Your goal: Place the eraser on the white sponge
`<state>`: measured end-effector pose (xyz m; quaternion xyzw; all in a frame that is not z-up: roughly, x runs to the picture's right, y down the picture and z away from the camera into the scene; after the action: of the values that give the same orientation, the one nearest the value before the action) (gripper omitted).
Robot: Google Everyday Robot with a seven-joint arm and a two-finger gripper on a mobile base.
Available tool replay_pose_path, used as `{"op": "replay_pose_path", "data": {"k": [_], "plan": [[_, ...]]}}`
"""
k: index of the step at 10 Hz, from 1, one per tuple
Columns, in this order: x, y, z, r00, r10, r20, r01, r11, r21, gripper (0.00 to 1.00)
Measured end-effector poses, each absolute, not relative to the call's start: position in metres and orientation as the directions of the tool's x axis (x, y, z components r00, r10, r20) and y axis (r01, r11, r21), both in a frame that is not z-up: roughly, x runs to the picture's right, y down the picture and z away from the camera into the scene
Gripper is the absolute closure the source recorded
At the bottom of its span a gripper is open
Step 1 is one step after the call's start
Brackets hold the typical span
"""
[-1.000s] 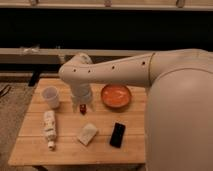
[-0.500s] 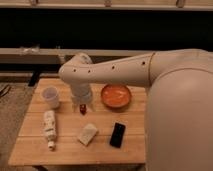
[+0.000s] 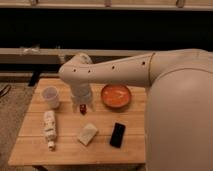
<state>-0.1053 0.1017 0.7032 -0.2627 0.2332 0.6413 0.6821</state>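
Eraser (image 3: 118, 134): flat on table (image 3: 30, 150), front right, just beside sponge (image 3: 88, 134), not touching; not yet picked up.
Gripper (image 3: 82, 102): behind both, between cup (image 3: 50, 96) and bowl (image 3: 116, 96); part open; not holding eraser; likely staged for reach forward.

On the wooden table (image 3: 35, 150): white cup (image 3: 50, 96) back left, orange bowl (image 3: 116, 95) back right of centre, white bottle (image 3: 49, 129) lying on its side along the left. A small dark red object (image 3: 83, 109) sits between cup and bowl, directly under the gripper (image 3: 82, 103).
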Motion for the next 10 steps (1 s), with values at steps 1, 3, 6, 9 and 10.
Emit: {"op": "replay_pose_path", "data": {"k": [1,3,6,9,10], "plan": [[-0.105,0.102,0.703,0.069,0.752,-0.655,-0.997,0.039,-0.059,0.35],[-0.105,0.102,0.703,0.069,0.752,-0.655,-0.997,0.039,-0.059,0.35],[-0.101,0.101,0.707,0.055,0.758,-0.649,-0.998,0.046,-0.03,0.35],[-0.054,0.107,0.734,-0.046,0.764,-0.643,-0.997,0.008,0.081,0.35],[-0.039,0.112,0.74,-0.079,0.764,-0.641,-0.994,-0.013,0.106,0.35]]}}
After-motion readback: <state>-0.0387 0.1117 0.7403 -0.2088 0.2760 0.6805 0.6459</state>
